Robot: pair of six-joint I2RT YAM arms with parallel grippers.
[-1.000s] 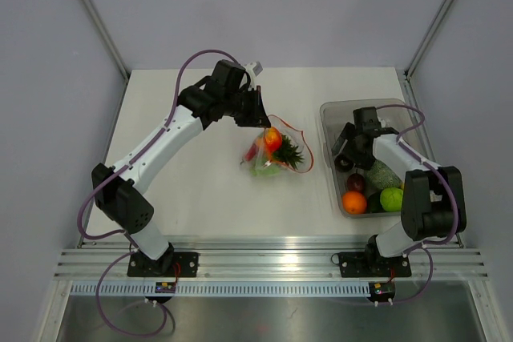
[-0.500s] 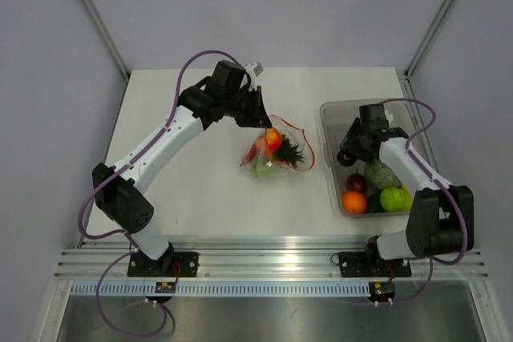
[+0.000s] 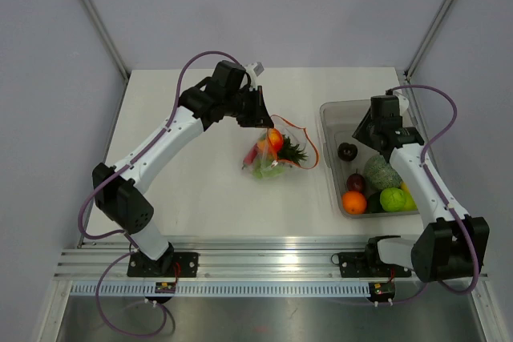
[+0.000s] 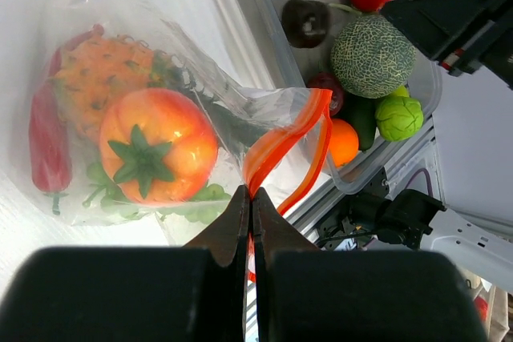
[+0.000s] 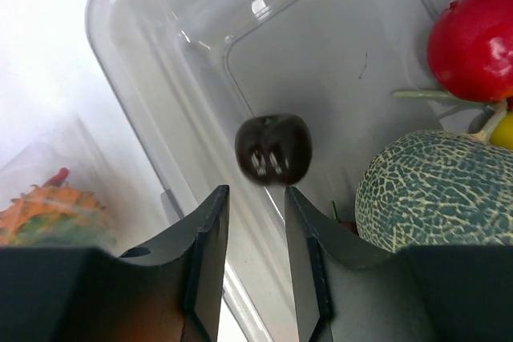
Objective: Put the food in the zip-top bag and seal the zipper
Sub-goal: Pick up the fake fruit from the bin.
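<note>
Two grippers are engaged, one at each station.

1. Status. The left gripper [image 4: 252, 194] is clamped shut on the zipper [image 4: 276, 146], pinching the red-orange strip at one end and lifting that edge of the zip-top bag [image 3: 272, 156] off the table [image 3: 192, 174]. The bag lies at mid-table and already contains a tomato [image 4: 156, 146], a pineapple [image 4: 100, 78] and a red chilli [image 4: 46, 138]. Its mouth gapes toward 3 o'clock in the overhead view, facing the bin [image 3: 329, 167].

2. Status. The right gripper [image 5: 256, 190] hangs over the bin's far end with its jaws partly apart and nothing between them. The dark purple piece [image 5: 272, 148] lies on the bin floor at 12 o'clock from the fingertips, and no finger touches it. A netted melon [image 5: 437, 190] sits at 4 o'clock from that piece, and a red piece [image 5: 477, 30] at 2 o'clock.

3. Step in hand, as judged: pick up the dark purple piece.
   - Widen the jaws before descending. The present gap looks narrower than the piece.
   - Centre the fingers so that one passes on each side of its widest part. The glossy, rounded skin is likely to squirt out of an off-centre pinch.
   - Approach from the clear 9 o'clock side, away from the melon.

4. Left arm. Hold the strip raised and steady, because a sagging mouth would block entry.

5. Caution. More food is in the bin, so the sealing step is some way off.
</note>
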